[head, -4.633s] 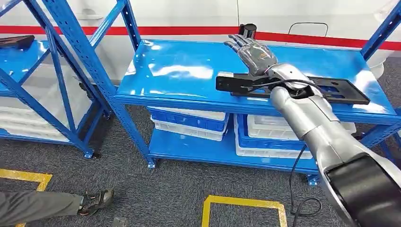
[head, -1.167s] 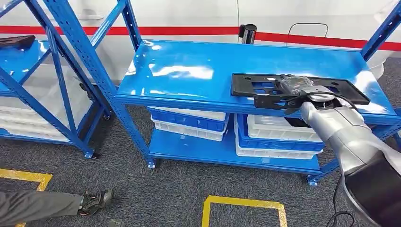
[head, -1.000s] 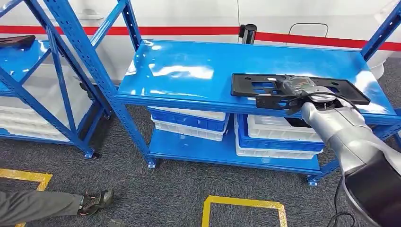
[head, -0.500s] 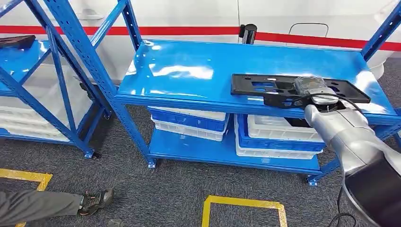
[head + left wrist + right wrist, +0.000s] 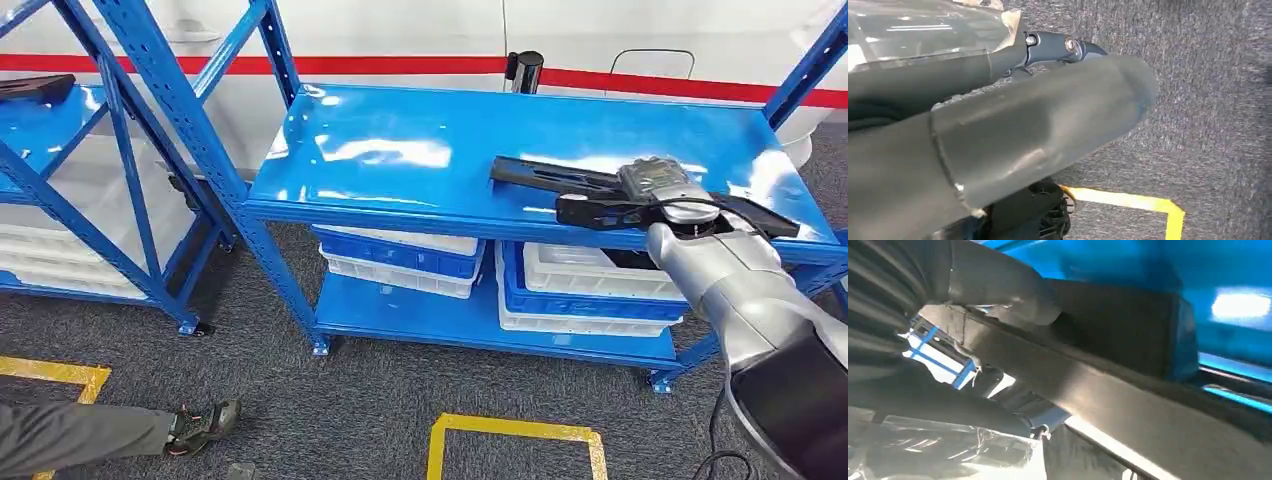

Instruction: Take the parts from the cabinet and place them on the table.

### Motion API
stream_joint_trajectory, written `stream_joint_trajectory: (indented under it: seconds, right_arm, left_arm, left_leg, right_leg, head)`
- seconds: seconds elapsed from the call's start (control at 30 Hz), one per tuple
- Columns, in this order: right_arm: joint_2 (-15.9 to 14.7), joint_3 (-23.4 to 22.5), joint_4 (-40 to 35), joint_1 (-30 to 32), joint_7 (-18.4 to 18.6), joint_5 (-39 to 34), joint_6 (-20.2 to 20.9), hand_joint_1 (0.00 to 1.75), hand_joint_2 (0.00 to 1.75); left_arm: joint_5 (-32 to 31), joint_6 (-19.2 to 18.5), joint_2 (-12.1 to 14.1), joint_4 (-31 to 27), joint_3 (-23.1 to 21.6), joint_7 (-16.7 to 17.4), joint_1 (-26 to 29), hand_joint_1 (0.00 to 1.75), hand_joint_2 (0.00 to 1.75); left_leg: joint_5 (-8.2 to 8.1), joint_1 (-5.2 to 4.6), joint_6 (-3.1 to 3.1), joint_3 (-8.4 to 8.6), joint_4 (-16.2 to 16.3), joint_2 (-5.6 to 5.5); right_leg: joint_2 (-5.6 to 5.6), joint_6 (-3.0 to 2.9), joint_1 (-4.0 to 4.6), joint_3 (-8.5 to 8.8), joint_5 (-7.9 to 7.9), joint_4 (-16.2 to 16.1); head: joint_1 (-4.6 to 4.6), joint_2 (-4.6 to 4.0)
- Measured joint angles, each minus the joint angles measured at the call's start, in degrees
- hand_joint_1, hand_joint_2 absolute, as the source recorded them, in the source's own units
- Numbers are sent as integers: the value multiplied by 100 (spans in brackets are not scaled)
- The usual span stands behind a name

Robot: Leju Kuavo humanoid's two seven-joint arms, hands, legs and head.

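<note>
The long black plastic panel (image 5: 560,178), a flat part with cut-outs, sits over the right half of the blue rack's top shelf (image 5: 400,150). It is tilted, its front edge raised off the shelf surface near the shelf's front lip. The right robot hand (image 5: 655,180) grips that front edge about midway along the part; in the right wrist view the thick grey thumb (image 5: 998,285) presses on one face of the panel (image 5: 1128,405) while darker fingers (image 5: 933,410) close beneath it, so the hand is clamped on the part. The silver right arm (image 5: 740,290) reaches in from the lower right.

The left robot hand (image 5: 998,130) hangs over grey carpet (image 5: 1218,100) beside a yellow floor line (image 5: 1128,200); its fingers are open.

On the rack's lower shelf stand blue and white plastic bins (image 5: 400,258). A second blue rack (image 5: 60,120) stands to the left with another black part (image 5: 35,87) on it. A person's leg and shoe (image 5: 200,425) lie at the lower left, near yellow floor tape (image 5: 515,430).
</note>
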Motion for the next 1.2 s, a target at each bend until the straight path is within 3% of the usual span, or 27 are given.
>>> stream_joint_trajectory:
  seconds: [0.07,0.2,0.33,0.43,0.47,0.53,0.7,0.77,0.93,0.97,1.03,1.1,1.13,1.17,1.2]
  right_arm:
    - [13,-97,-53,35,-330,-127,-193,173,175]
    - [0,-577,-508,80,-1391,-791,-405,173,175]
    - [-22,-947,-969,55,-1474,-877,-355,169,175]
    - [-89,-1162,-1317,90,-1788,-1018,-612,173,175]
    - [-154,-1259,-1597,123,-1820,-1088,-650,168,175]
    - [-400,-1533,-2434,179,-1763,-1294,-477,175,175]
    - [-800,-2167,-3975,283,-1741,-1622,-1,175,175]
    - [-868,-2334,-4290,322,-1776,-1626,4,175,175]
    - [-914,-2597,-4573,537,-1885,-1602,-206,175,175]
    - [-918,-2608,-4570,575,-1907,-1596,-226,175,175]
    - [-922,-2619,-4548,673,-1997,-1578,-283,175,175]
    - [-916,-2619,-4509,759,-2045,-1522,-376,175,175]
    - [-909,-2623,-4479,809,-2058,-1466,-462,175,175]
    - [-927,-2634,-4457,886,-2073,-1431,-554,175,175]
    - [-924,-2634,-4441,960,-2084,-1418,-650,175,175]
  left_arm:
    - [68,-59,0,0,0,-279,1,0,175]
    - [202,-51,-15,0,18,-762,11,0,175]
    - [239,-53,-26,0,39,-808,11,0,175]
    - [250,109,-39,2,44,-1005,22,0,175]
    - [261,144,-44,2,48,-1065,19,0,175]
    - [302,163,-59,2,50,-1089,18,0,175]
    - [376,57,-77,4,74,-1004,17,0,175]
    - [390,170,-87,4,79,-932,11,0,175]
    - [449,279,-101,4,83,-318,-5,0,175]
    - [440,271,-98,4,83,-250,-7,0,175]
    - [407,201,-96,4,81,-71,-6,0,175]
    - [361,127,-94,4,74,-5,-11,0,175]
    - [344,91,-94,4,61,6,-20,0,175]
    - [313,41,-114,2,48,17,-25,0,175]
    - [300,8,-131,2,33,16,-36,0,175]
  left_leg:
    - [0,0,0,-2,0,0]
    - [1,0,0,-4,0,7]
    - [1,3,0,-2,1,-7]
    - [2,2,-1,-11,0,-6]
    - [2,1,-1,-13,0,-5]
    - [1,-1,0,-12,1,-3]
    - [0,-5,1,-21,2,-6]
    - [-1,-5,2,-20,2,-4]
    - [-4,-5,3,-21,9,-1]
    - [-19,-8,32,-43,54,-5]
    - [-26,-8,58,-60,63,-6]
    - [15,-24,108,-62,56,-9]
    - [102,-25,177,-27,-56,-3]
    - [201,68,213,54,-228,44]
    - [256,46,255,69,-302,44]
  right_leg:
    - [0,0,0,0,0,0]
    - [7,6,0,-3,5,2]
    - [-2,5,2,-7,3,1]
    - [-4,6,1,-9,4,2]
    - [-3,6,2,-9,4,2]
    - [-2,6,0,-11,4,2]
    - [-4,6,-1,-20,3,0]
    - [-3,6,-1,-20,4,0]
    - [-3,10,-7,-17,8,-5]
    - [-2,42,-50,-19,26,-11]
    - [-1,54,-45,-24,34,-15]
    - [5,131,-51,-16,88,-55]
    - [14,192,-21,12,129,-115]
    - [10,168,9,-34,52,-77]
    - [8,139,15,-119,-86,80]
  head:
    - [0,0]
    - [-4,2]
    - [-2,2]
    - [0,2]
    - [-2,0]
    - [0,2]
    - [-2,0]
    - [-2,2]
    - [-2,0]
    - [-4,0]
    - [-2,2]
    - [-7,0]
    - [-11,2]
    - [9,2]
    - [9,0]
